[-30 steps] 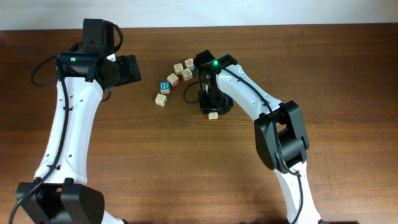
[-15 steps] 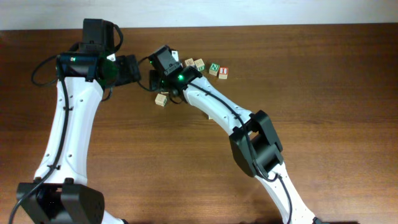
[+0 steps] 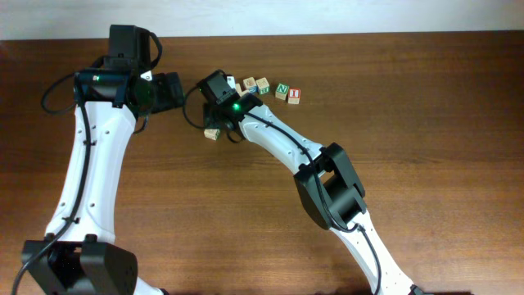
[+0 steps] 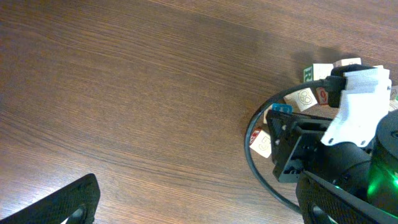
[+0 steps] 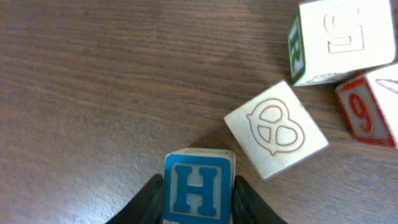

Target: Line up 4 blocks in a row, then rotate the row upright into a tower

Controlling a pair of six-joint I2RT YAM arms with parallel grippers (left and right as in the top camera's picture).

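A blue-faced H block [image 5: 199, 180] sits on the wood between the black fingers of my right gripper [image 5: 199, 188], which press on both its sides. A pretzel-marked block [image 5: 277, 127] lies just right of it. In the overhead view the right gripper [image 3: 217, 107] hides the H block, and a tan block [image 3: 213, 133] lies just below it. A red-lettered I block [image 3: 294, 97] ends a row at the upper right. My left gripper [image 3: 173, 92] stands wide open to the left, with bare wood between its fingers [image 4: 68, 202].
A green-N cube [image 3: 282, 90] sits next to the I block, with two more cubes [image 3: 256, 84] left of it. A cube with a 5 and a green R [image 5: 336, 37] and a red 9 cube [image 5: 370, 112] lie at the right. The right arm's black cable [image 4: 252, 158] loops near the blocks.
The right arm swung left from mid-table to the H block, and its jaws narrowed on it. Several cubes now stand in a row at the upper right. The left arm stayed still.
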